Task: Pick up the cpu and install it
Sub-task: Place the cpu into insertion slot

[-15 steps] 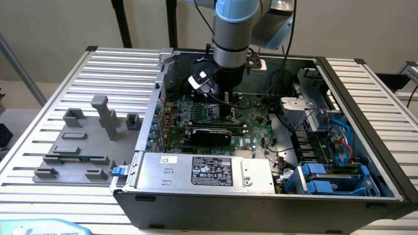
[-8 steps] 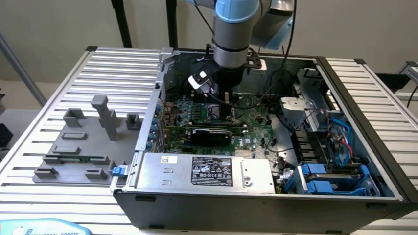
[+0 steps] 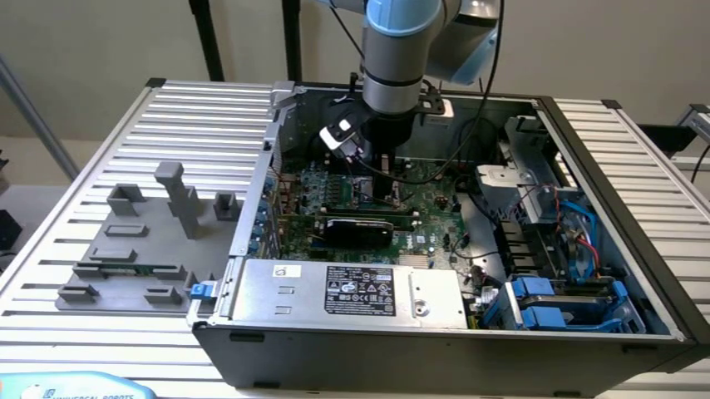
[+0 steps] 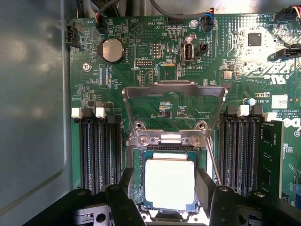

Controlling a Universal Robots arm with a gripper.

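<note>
Robot arm with a silver-grey and pale blue casing reaching down into an open dark grey desktop computer case, which rests on a slatted metal table. The black two-fingered gripper sits low over the green printed motherboard, directly above the processor socket. The cpu, a small flat square chip with a pale silver metal top on a green-edged base, lies flat inside the socket. The socket's bare-metal hinged retaining frame is swung open beyond it. The black fingers are spread wide, one just beside each of two opposite edges of the chip. Whether they touch those edges cannot be made out, and nothing is lifted. Rows of black memory slots flank the socket, and a round silver coin battery sits farther up the board. In the exterior view, a silver labelled power-supply box occupies the near part of the case, and grey plastic fixture blocks stand on the table at the exterior view's left.
</note>
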